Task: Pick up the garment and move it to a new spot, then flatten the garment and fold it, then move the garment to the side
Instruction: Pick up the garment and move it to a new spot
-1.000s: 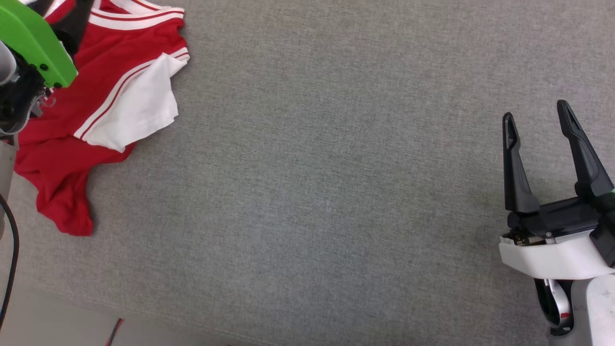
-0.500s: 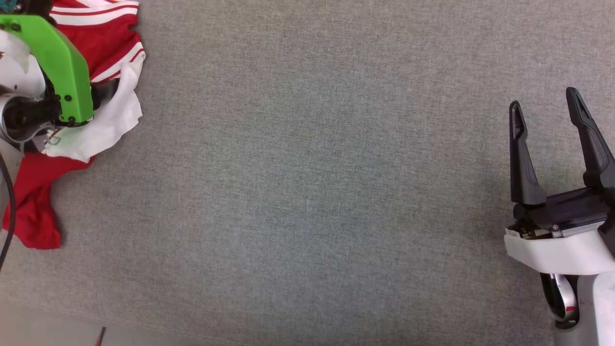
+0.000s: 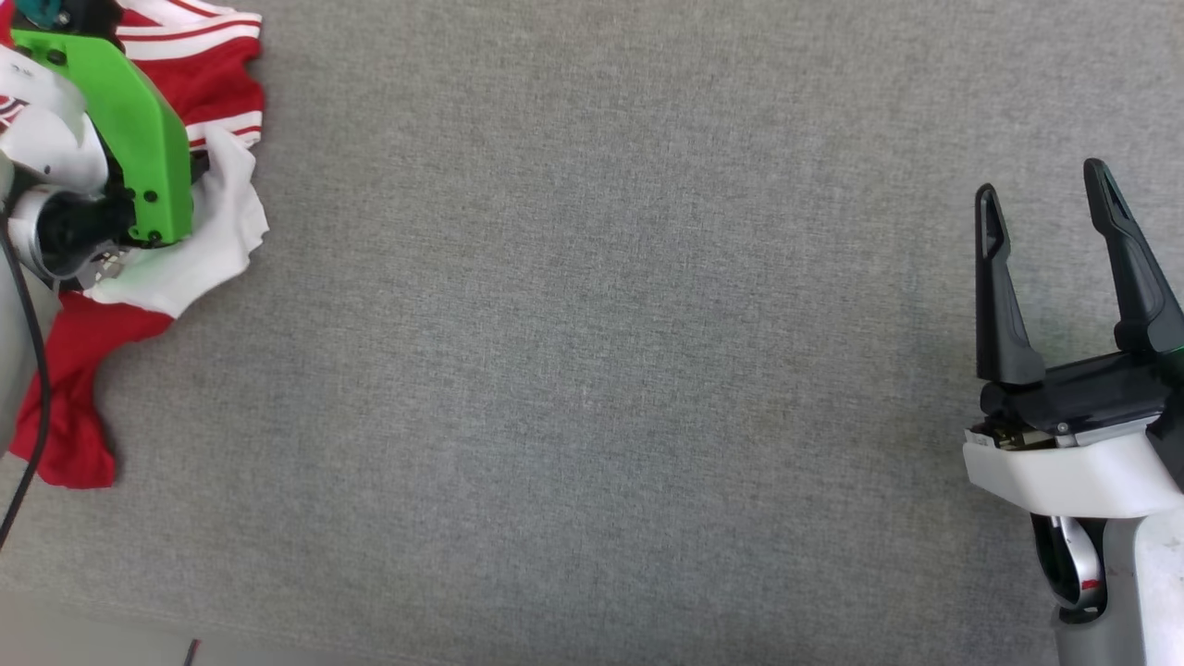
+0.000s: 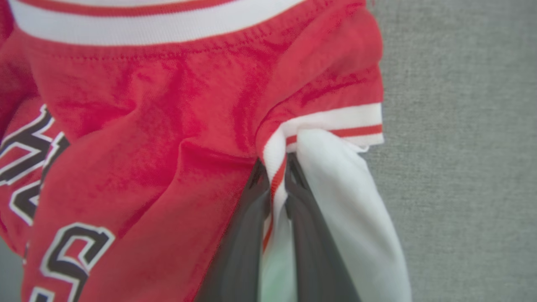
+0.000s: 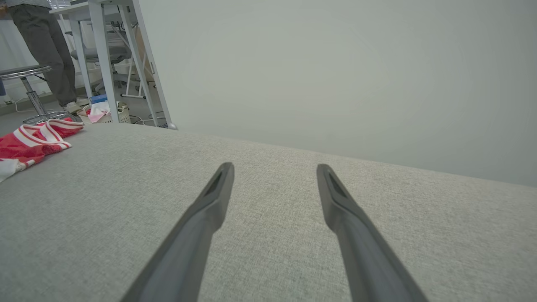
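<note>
- Left hand is pinched tight on the garment, its two dark fingers pressed together over the striped trim where the white sleeve joins the red body.
- Right hand hovers with its fingers spread and nothing in them, well apart from the garment, over the far right of the grey fabric tabletop.
- The garment lies crumpled at the far left of the tabletop.
- How much cloth is caught is hard to judge in the blurred close view; it looks like a thin fold.
- Risk: lifted from so thin a bite, the seam could slide out.
- Risk: hung from one point, the garment would bunch, and its red hem could drag and snag on the rough fabric.
</note>
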`<state>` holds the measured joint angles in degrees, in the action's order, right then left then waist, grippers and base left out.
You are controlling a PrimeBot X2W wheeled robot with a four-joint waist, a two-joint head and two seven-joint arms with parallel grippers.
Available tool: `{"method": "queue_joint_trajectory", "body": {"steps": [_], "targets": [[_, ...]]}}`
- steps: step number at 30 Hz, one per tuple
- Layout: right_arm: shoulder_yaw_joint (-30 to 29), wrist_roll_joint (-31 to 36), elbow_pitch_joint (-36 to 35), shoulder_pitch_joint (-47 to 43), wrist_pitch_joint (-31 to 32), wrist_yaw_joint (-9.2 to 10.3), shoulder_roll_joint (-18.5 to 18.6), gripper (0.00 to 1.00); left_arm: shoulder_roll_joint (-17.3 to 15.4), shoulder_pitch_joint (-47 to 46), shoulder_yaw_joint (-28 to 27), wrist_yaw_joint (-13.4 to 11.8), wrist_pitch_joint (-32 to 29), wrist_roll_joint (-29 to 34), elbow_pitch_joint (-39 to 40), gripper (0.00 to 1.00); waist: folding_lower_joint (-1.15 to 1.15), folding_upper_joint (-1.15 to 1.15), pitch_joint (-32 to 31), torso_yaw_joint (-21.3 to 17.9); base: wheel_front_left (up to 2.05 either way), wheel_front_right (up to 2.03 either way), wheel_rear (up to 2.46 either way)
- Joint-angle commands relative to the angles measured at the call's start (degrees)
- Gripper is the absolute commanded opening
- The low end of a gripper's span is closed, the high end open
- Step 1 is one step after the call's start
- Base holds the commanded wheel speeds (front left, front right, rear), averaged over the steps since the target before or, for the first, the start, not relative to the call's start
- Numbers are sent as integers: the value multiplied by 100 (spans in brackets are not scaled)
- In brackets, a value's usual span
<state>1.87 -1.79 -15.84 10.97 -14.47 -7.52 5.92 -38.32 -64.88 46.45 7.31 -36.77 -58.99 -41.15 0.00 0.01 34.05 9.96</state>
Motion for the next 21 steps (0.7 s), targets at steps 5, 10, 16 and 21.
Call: {"method": "queue_joint_trajectory", "body": {"steps": [5, 10, 16, 21], "targets": [[-55, -126, 95, -147, -52, 3, -92, 100, -85, 145, 406, 17, 368, -86, 665, 0, 0, -1, -608, 64, 0, 0, 0], [-78, -222, 187, -310, -52, 3, -182, 100, -343, 164, 896, 17, 546, -85, 1604, 0, 0, -1, -1043, 110, 0, 0, 0], [-77, -327, 286, -467, -52, 3, -265, 100, -440, 134, 1344, 17, 740, -156, 2713, 0, 0, -1, -1441, 36, 0, 0, 0], [-114, -405, 312, -568, -52, 3, -296, 100, -315, -17, 1654, 17, 785, -255, 3429, 0, 0, -1, -1637, -196, 0, 0, 0]]}}
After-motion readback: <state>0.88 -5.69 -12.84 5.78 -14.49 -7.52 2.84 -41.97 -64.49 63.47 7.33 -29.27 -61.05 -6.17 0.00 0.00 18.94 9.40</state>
